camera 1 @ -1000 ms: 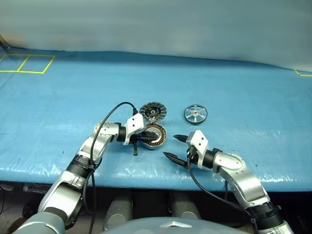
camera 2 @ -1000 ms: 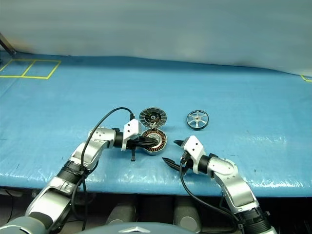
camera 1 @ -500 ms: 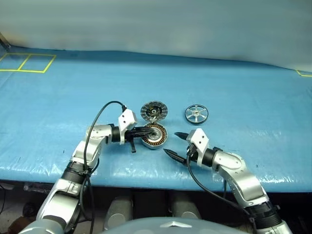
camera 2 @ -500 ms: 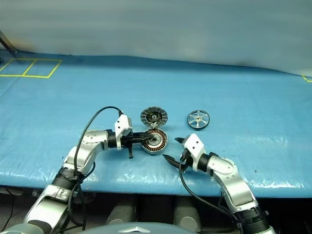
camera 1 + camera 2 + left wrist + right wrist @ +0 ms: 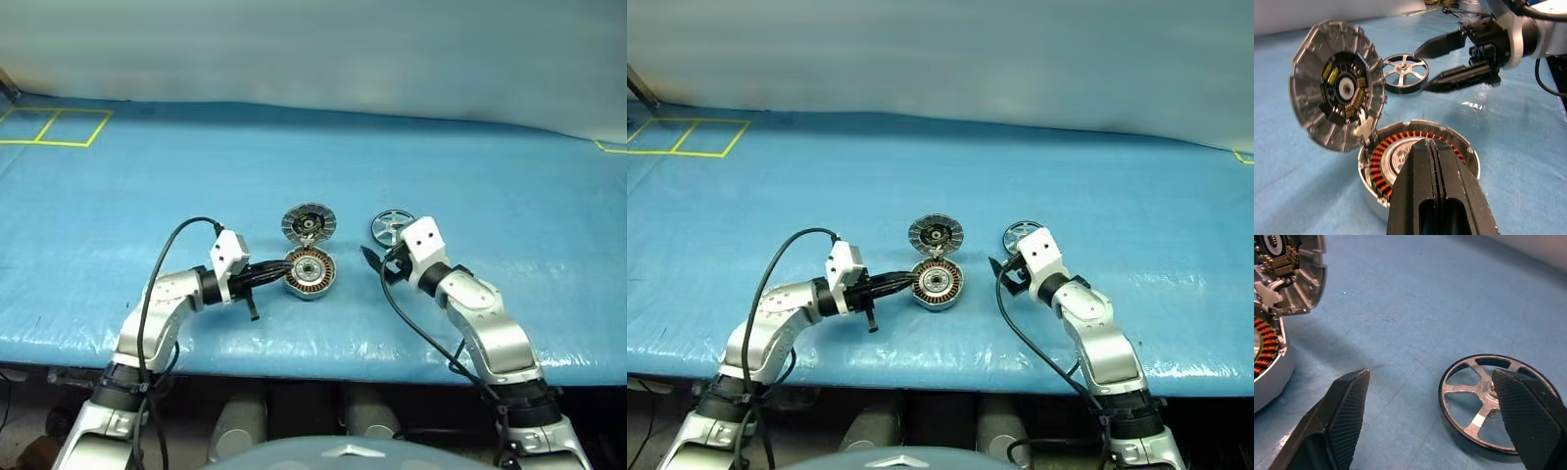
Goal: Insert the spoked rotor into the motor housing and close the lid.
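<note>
On the blue worktop (image 5: 118, 196) the housing (image 5: 310, 273) sits near the front edge, its lid (image 5: 309, 222) hinged up just behind it, windings bare. Just right of the lid lies the rotor (image 5: 389, 227), flat, not yet picked up. Right gripper (image 5: 1435, 416) is the nearer by far: its jaws gape with the rotor lying just ahead, off toward one finger. Left gripper (image 5: 1433, 161), closed on nothing, is moving with its tips above the housing's left rim

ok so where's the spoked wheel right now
In the head views the spoked wheel lies flat on the blue table, right of the open motor can and its raised lid, with the open right gripper close beside it.
</note>
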You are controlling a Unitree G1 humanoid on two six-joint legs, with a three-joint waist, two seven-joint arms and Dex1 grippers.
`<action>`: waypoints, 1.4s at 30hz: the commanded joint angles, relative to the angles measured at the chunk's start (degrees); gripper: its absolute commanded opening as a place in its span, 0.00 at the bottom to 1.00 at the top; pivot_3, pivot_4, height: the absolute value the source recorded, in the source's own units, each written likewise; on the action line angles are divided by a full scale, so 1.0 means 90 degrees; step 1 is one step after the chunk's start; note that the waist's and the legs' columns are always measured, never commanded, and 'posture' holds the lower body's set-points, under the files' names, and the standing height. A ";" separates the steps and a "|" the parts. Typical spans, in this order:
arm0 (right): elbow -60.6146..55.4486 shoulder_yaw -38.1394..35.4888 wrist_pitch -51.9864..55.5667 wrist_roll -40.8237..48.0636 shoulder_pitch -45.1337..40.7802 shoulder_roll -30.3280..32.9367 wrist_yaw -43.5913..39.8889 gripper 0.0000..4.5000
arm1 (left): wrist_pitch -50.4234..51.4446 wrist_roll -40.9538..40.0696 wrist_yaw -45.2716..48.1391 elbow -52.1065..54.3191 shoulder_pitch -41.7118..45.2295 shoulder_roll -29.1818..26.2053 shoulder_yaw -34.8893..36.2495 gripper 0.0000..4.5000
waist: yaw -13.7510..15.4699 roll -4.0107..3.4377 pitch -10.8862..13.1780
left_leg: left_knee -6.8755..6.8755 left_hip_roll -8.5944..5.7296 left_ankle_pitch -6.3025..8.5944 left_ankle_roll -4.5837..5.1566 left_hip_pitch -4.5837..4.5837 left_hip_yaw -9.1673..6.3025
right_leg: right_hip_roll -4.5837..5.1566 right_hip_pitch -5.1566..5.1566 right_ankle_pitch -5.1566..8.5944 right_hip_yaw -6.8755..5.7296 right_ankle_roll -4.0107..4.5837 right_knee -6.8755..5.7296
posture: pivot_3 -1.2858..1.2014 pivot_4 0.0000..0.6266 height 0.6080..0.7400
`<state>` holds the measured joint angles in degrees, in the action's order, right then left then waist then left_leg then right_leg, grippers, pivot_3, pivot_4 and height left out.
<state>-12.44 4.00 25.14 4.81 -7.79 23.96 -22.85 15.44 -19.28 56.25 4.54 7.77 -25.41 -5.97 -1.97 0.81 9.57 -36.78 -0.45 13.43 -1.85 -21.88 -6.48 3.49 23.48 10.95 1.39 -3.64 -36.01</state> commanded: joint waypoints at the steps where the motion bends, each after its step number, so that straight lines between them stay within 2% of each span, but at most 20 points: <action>1: -0.0013 -0.0077 0.0246 -0.0179 -0.0239 -0.0038 0.0251 0.88 | -0.0424 -0.0197 -0.0065 0.0281 -0.0126 0.0102 0.0226 0.00 | 0.0019 0.0001 0.0000 | 0.0000 0.0000 0.0000 0.0000 -0.0002 -0.0001 | 0.0000 0.0001 0.0000 -0.0001 0.0000 0.0000 | 0.52 0.24 1.00; 17: 0.0620 -0.0313 0.1293 -0.0410 -0.0797 -0.0389 0.0978 0.88 | -0.0882 0.0047 -0.0421 0.0134 -0.0497 0.0382 -0.0091 0.00 | 0.0021 -0.0004 0.0003 | 0.0008 0.0000 0.0001 0.0001 -0.0004 0.0001 | 0.0000 0.0007 0.0000 0.0000 0.0003 0.0003 | 0.52 0.24 1.00; 34: 0.0763 -0.0893 0.1620 0.0189 -0.0933 -0.0832 0.1031 0.88 | -0.0914 0.0246 -0.0450 0.0111 -0.0607 0.0294 -0.0256 0.00 | -0.0012 -0.0009 0.0006 | 0.0014 0.0000 0.0001 0.0002 -0.0004 0.0001 | 0.0000 0.0009 0.0001 0.0000 0.0003 0.0003 | 0.52 0.24 1.00; 42: 0.0567 -0.1241 0.1846 0.0835 -0.0991 -0.1054 0.0832 0.88 | -0.0837 0.0390 -0.0483 0.0109 -0.0610 0.0213 -0.0323 0.00 | -0.0017 -0.0015 0.0010 | 0.0017 0.0001 0.0001 0.0002 -0.0004 0.0001 | 0.0000 0.0011 0.0002 0.0000 0.0004 0.0004 | 0.52 0.24 1.00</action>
<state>-4.85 -5.57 41.84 10.89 -15.50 14.88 -15.08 8.23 -16.16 52.16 4.54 2.26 -23.14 -8.55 -2.13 0.67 9.65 -36.63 -0.44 13.44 -1.84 -21.91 -6.48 3.49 23.58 10.97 1.39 -3.60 -35.97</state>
